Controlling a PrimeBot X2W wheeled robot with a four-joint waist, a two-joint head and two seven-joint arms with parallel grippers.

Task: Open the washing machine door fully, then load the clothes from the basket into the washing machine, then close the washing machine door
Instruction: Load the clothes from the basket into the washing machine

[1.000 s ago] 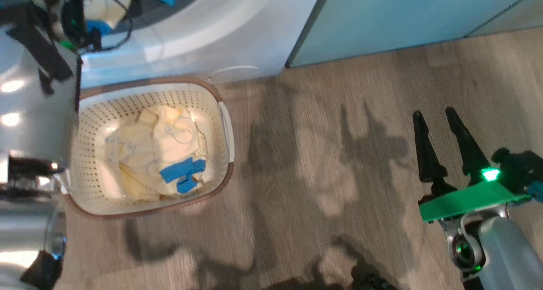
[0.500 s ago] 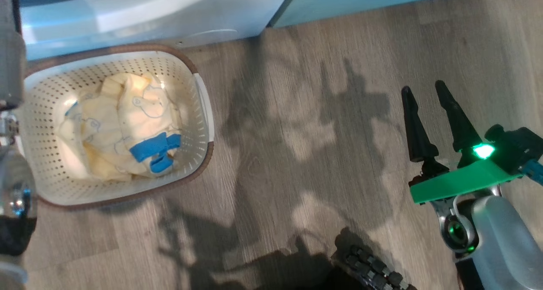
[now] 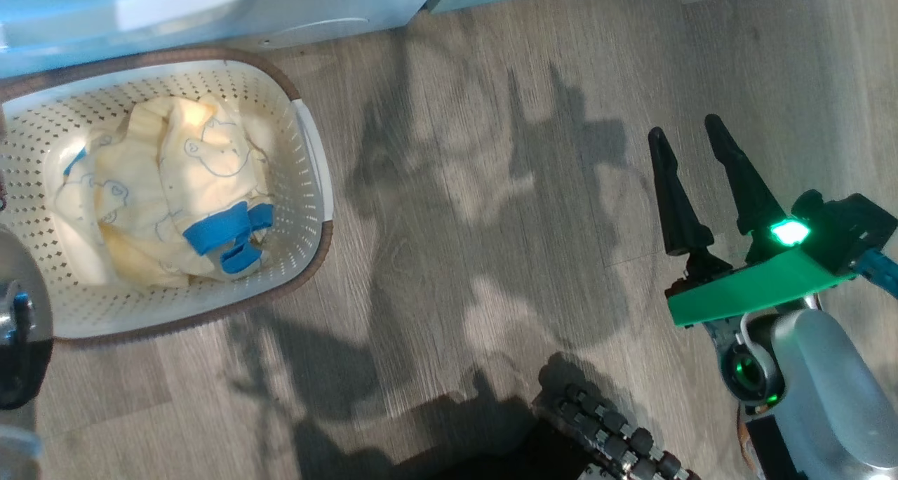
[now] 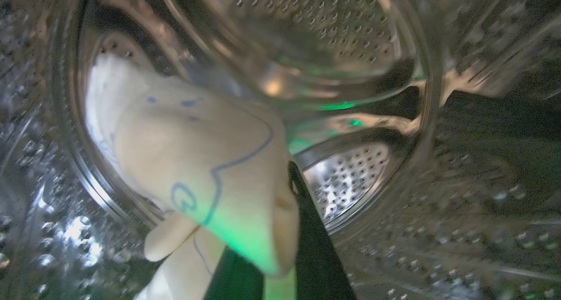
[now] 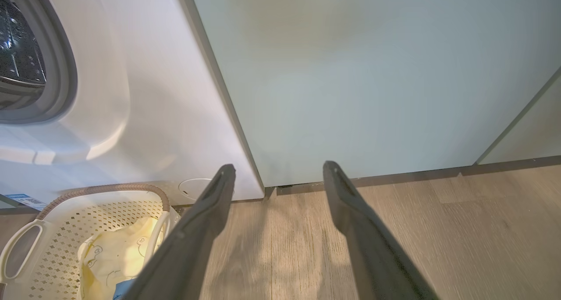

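The wood floor [image 3: 456, 220] takes up most of the head view. The white washing machine [image 5: 131, 94] stands at the back, at 11 o'clock in that view. In the right wrist view its round hole is at 9 o'clock, with the shiny inside showing. A pale green cupboard [image 5: 372, 72] stands right beside the machine, at 12 o'clock in the right wrist view.

The basket [image 3: 280, 129] sits on the floor just in front of the machine, at 9 o'clock in the head view. Soft cream clothes [image 3: 161, 192] with bear drawings lie in it. A small blue cloth [image 3: 228, 238] lies on top of them, at their 5 o'clock side.

The right gripper [image 3: 701, 178] is at 3 o'clock in the head view, well away from the basket. Its two dark fingers are spread wide over the bare floor, with nothing between them.

The left gripper [image 4: 285, 194] is inside the steel drum [image 4: 346, 181], which has little holes all over it. Its fingers are pinched tight on a cream cloth [image 4: 197, 159] with blue lines on it. The cloth hangs out toward 9 o'clock in the left wrist view.
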